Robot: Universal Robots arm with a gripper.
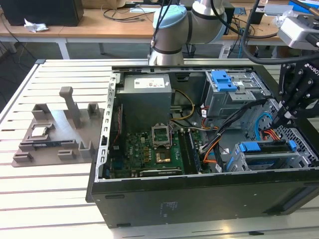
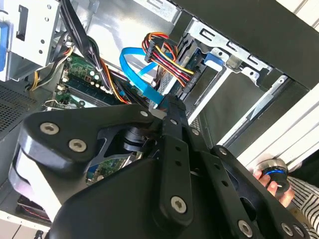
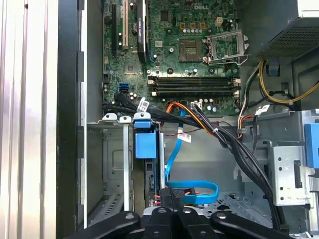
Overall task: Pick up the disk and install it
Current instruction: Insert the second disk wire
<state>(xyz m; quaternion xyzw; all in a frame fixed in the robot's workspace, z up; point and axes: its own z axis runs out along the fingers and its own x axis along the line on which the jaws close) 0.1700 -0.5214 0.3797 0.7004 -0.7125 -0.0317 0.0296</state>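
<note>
Black gripper linkage fills the foreground in both wrist views, its two fingers drawn together to a single narrow tip with no gap and nothing visible between them. So the jaws read as fully closed and empty-handed.

The disk already stands on edge in the lower grey drive cage at the front corner of the open computer case, its blue carrier uppermost. In the first wrist view the carrier's blue tab stands proud of the cage slot. The gripper hangs just above the disk and slightly towards the case wall, not clearly touching it. A looped blue data cable and a bundle of coloured power wires lie right beside the fingertip.

My judgement is that picking up is done and the install is at its seating stage. Finishing that calls for a straight push on the carrier along the cage rails, keeping the tip clear of the cables.

Further out are the motherboard and the upper cage with its blue latch.
</note>
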